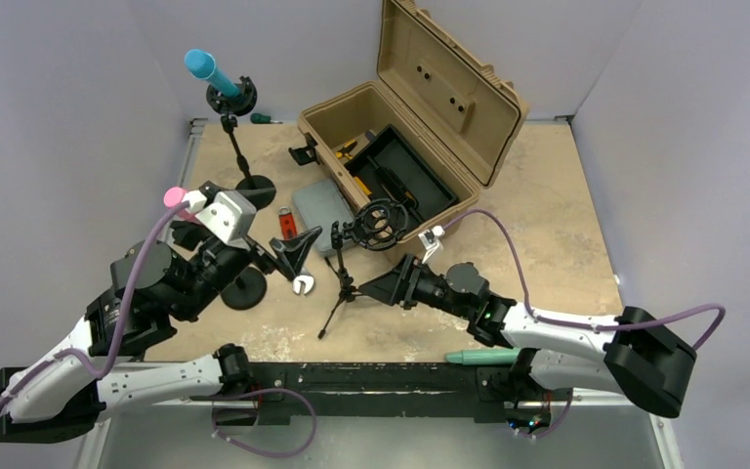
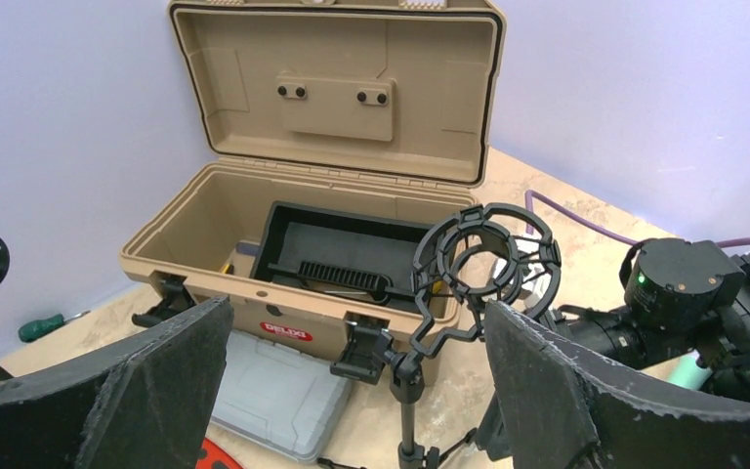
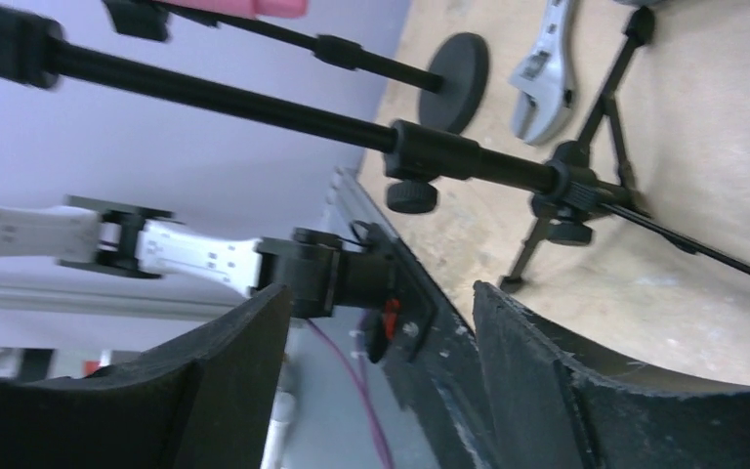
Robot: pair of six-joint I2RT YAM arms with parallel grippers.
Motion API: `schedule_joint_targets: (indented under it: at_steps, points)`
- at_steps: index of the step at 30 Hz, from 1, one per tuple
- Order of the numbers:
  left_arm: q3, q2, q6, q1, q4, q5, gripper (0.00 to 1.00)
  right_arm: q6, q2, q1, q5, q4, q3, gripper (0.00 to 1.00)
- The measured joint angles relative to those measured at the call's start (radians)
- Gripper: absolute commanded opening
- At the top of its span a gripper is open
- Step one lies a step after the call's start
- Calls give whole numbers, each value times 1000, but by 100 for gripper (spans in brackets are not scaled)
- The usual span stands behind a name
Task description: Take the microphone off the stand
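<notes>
1. Robot arms, bolted at the table's near edge: left arm (image 1: 146,376) reaches in from the left of the tripod stand (image 1: 343,285), right arm (image 1: 566,337) from its right.
2. Table (image 1: 547,225), a tan worn top that carries everything listed below.
3. Tan case (image 1: 449,88), behind the tripod stand, with its lid raised and a black tray inside.
4. Tripod stand, mid-table. The ring mount (image 1: 381,225) at its top is tilted towards the case, whose tray shows through the ring in the left wrist view.
5. Two round-based stands left of the tripod stand. The far one (image 1: 239,147) carries a blue microphone (image 1: 205,66). The near one (image 1: 244,290) carries a pink microphone (image 1: 174,196).
6. Left gripper (image 2: 358,313), just left of the tripod stand, with fingers spread wide and apart from it.
7. Right gripper (image 3: 381,293), just right of the tripod stand's lower pole and pointing at it, with fingers spread and closing on no object.
8. Green microphone (image 1: 483,357), off the stand. It lies flat to the near right of the tripod stand, at the table's near edge beside the right arm's base.
9. Grey box (image 1: 322,207), between the tripod stand and the case.
10. Wrench (image 1: 303,283), just left of the tripod stand's legs.
11. Green-handled screwdriver (image 1: 262,118), far behind and left of the tripod stand.
</notes>
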Motion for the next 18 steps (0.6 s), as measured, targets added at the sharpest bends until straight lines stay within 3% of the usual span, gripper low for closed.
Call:
schedule_joint_targets:
  at_steps: [7, 18]
  points:
    - [-82, -61, 23, 0, 29, 9, 97, 204, 127, -25, -67, 257, -33, 59]
    - [-167, -102, 25, 0, 58, 21, 97, 335, 284, -26, -95, 425, -37, 50]
